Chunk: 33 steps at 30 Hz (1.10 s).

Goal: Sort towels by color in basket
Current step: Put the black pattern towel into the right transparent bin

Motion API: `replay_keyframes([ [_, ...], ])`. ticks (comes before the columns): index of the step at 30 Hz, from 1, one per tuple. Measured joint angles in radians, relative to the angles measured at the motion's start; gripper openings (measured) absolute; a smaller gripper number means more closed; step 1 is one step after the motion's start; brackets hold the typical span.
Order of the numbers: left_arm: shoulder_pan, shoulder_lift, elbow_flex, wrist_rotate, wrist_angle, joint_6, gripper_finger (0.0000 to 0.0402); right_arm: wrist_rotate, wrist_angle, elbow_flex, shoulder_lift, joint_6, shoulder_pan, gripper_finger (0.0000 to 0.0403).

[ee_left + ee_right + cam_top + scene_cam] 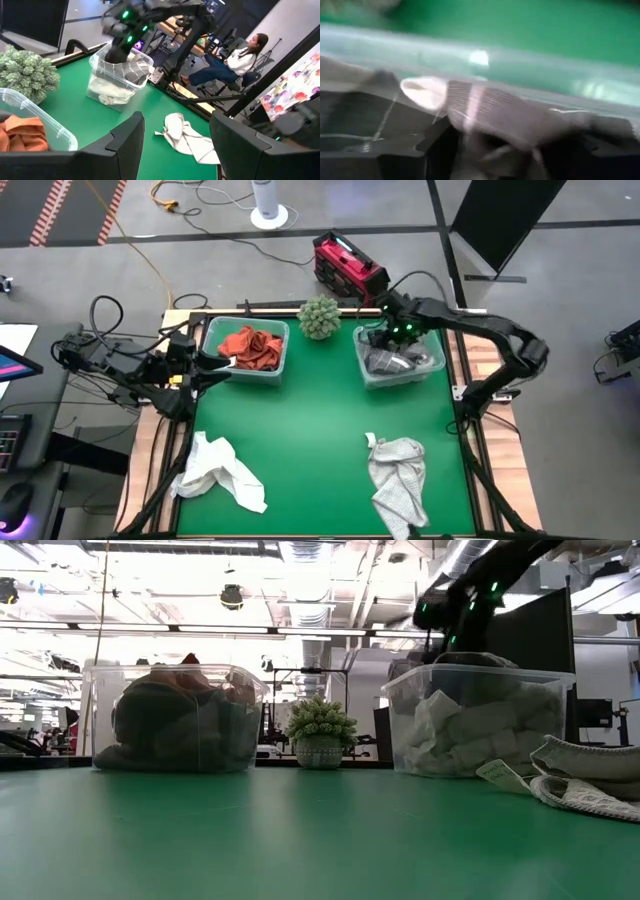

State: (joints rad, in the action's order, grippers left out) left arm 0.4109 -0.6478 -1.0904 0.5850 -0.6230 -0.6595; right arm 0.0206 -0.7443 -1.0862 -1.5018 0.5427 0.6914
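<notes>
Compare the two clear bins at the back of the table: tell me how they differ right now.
The left bin holds rust-orange cloth; the right bin holds grey and pale cloths. The right gripper reaches down into the right bin, whereas the left gripper, part open, is held high above the table's left side, not inside the left bin. Both are clear plastic tubs, flanking the small potted plant on the green mat.

The high view looks straight down on the whole table. The low view looks level across it toward the far edge. Both share the two bins and the plant. Wrist views sit close.
</notes>
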Motion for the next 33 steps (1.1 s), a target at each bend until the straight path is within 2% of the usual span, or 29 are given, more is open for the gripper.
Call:
replay_keyframes([
  [3,0.000,0.000,0.000,-0.004,-0.002,0.015,0.0212,-0.097,-0.077,-0.040,0.087,-0.024,0.001,0.0281],
  [7,0.000,0.000,0.000,-0.014,-0.038,0.025,0.0212,-0.113,-0.169,-0.058,0.198,-0.069,-0.031,0.0281],
  [11,0.000,0.000,0.000,-0.037,-0.076,0.004,0.0212,-0.090,-0.262,-0.042,0.306,-0.043,-0.153,0.0281],
  [14,0.000,0.000,0.000,-0.061,-0.086,-0.013,0.0212,-0.087,-0.217,-0.005,0.367,0.023,-0.255,0.0281],
  [20,0.000,0.000,0.000,-0.074,-0.092,-0.013,0.0212,-0.106,-0.193,0.078,0.327,0.111,-0.344,0.0281],
  [25,0.000,0.000,0.000,-0.075,-0.091,-0.017,0.0212,-0.152,-0.177,0.064,0.318,0.073,-0.323,0.0281],
  [33,0.000,0.000,0.000,-0.074,-0.090,-0.012,0.0212,-0.118,-0.178,0.085,0.290,-0.019,-0.289,0.0281],
])
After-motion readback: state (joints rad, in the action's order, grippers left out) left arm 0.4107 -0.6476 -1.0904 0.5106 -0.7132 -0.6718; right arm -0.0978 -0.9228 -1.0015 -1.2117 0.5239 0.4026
